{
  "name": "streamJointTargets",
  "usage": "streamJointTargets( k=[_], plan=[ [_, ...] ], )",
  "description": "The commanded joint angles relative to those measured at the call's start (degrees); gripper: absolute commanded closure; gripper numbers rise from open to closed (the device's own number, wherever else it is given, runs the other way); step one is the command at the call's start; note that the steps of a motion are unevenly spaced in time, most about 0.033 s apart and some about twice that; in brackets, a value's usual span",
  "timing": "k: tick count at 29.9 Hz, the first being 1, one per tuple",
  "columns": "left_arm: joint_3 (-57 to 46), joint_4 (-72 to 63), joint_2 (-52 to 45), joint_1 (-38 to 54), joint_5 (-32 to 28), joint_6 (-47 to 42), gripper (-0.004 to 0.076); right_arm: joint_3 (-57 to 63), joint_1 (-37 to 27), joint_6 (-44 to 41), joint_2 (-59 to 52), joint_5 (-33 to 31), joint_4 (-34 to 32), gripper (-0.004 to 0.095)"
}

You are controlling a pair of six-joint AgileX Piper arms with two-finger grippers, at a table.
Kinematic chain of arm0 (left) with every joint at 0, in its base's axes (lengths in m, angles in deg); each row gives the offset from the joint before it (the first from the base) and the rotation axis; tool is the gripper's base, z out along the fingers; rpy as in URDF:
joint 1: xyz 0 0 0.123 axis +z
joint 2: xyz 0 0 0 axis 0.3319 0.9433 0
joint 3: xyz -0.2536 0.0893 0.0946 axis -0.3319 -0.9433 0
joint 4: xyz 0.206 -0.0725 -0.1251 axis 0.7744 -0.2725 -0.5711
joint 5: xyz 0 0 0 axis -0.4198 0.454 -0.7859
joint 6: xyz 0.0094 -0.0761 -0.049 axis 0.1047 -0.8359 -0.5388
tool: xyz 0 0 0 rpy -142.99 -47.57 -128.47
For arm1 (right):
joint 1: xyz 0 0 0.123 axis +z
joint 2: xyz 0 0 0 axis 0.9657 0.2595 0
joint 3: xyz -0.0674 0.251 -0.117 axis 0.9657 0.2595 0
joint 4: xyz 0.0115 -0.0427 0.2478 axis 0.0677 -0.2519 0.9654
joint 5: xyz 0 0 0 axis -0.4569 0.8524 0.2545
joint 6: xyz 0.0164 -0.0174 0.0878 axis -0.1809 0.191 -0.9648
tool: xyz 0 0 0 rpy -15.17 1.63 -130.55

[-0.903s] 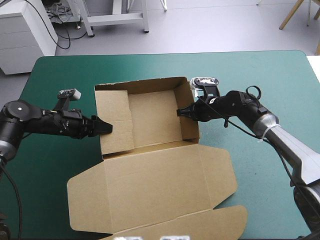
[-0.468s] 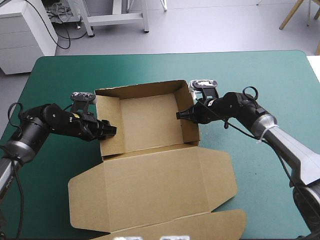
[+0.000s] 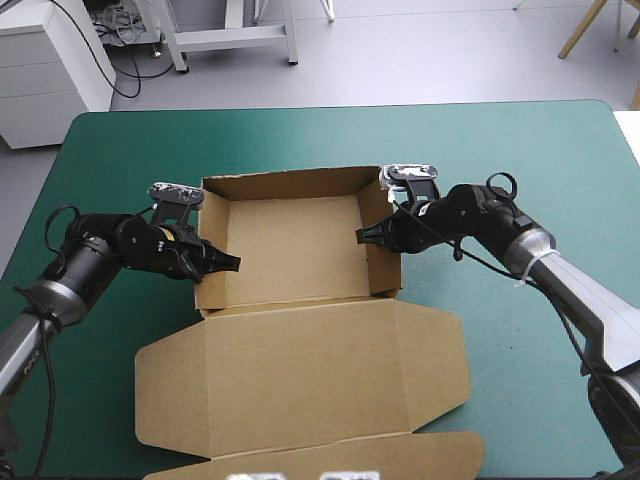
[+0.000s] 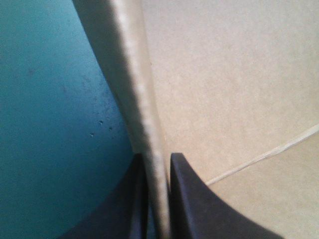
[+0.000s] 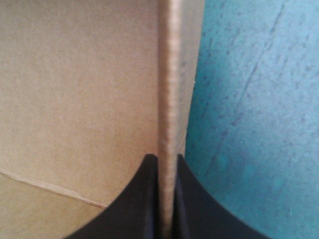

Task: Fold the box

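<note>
Brown box (image 3: 290,250) mid bench (image 3: 540,150) — matte board tray, walls raised, lid flat nearside. The left claw (image 3: 230,263) pinches its left wall's thin edge, the right claw (image 3: 362,235) the right wall

- The left gripper (image 4: 157,160) is pinching a raised wall (image 4: 133,89) of the brown box (image 4: 224,74), its jaws all but closed on the board.
- The two black fingers (image 4: 192,204) are standing one on each side of the wall, with the wall's pale top edge running away from between their tips.
- The wall is leaning slightly and bending a little as it runs ahead of the gripper.
- On the wall's outer side, the teal-green cover (image 4: 50,124) is showing, with a few small dark specks on it.
- On the wall's inner side, the box's flat floor (image 4: 239,99) is lying open, and a thin pale crease (image 4: 264,157) is crossing it at a slant near the inner finger.
</note>
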State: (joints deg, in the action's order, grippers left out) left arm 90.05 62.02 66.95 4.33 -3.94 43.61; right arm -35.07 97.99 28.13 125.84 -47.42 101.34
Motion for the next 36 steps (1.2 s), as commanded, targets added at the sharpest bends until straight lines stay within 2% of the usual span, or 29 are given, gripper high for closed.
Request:
streamJointTargets(
  k=[1, 4, 9, 12, 15, 24, 28, 31, 36],
  plan=[
    [1.7, -2.93, -0.54, -1.28, -2.08, 2.72, 0.0734, -1.67, 0.66, 0.58, -3.73, -2.66, 0.51, 0.0924],
    [1.7, -2.93, 1.26, -1.28, -2.08, 2.47, 0.0734, -1.67, 0.66, -2.27, -4.19, -4.54, -2.98, 0.0924],
    [1.7, -3.13, 4.92, -1.28, -2.08, 2.47, 0.0734, -1.91, 0.66, -7.73, -4.26, -13.22, -11.83, 0.0924],
    [1.7, -3.13, 6.97, -1.28, -2.43, 2.47, 0.0734, -1.91, 0.66, -11.71, -4.26, -14.25, -17.81, 0.0924],
    [1.7, -2.98, 8.71, -1.28, -2.48, 2.47, 0.0734, -1.91, 0.66, -14.52, -3.94, -14.25, -21.12, 0.0924],
    [1.7, -0.99, 9.91, -1.28, -2.79, 2.85, 0.0734, -1.91, 0.66, -14.84, 0.25, -14.45, -20.02, 0.0924],
    [1.7, 0.29, 9.91, -1.96, -1.59, 2.36, 0.0734, -2.09, 0.66, -14.84, 1.87, -13.23, -15.94, 0.0923],
    [1.7, 6.83, 9.91, -4.56, 0.01, 2.21, 0.0734, -2.09, 0.66, -14.84, 2.52, -11.75, -12.63, 0.0923],
    [1.8, 7.81, 9.91, -7.49, 0.61, 1.84, 0.0734, -2.09, 0.66, -14.56, 2.66, -12.32, -12.48, 0.0923]
  ],
)
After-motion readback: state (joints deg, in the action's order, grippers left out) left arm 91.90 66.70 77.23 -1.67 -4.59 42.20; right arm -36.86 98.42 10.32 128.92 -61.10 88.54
